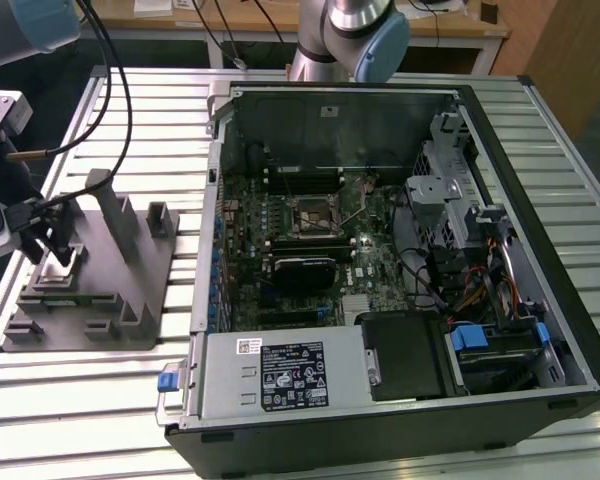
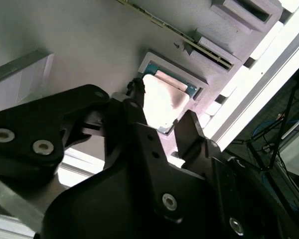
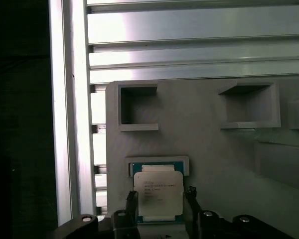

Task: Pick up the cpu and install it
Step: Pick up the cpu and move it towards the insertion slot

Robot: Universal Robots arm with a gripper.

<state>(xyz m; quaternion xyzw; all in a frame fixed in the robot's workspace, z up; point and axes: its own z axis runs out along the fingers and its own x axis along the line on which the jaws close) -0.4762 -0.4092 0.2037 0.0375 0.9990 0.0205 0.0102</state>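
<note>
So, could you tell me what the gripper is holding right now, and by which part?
It cannot be told: the gripper is down at the cpu, which lies in a pocket of the grey fixture, but no firm grip shows.

The arm point(image 1: 365, 35) comes in at ten o'clock in the exterior view and bends round to nine o'clock. There the claw point(image 1: 52, 245) points downward, its black fingers point(image 3: 132, 206) parted, a gap between them in both wrist views.
</note>
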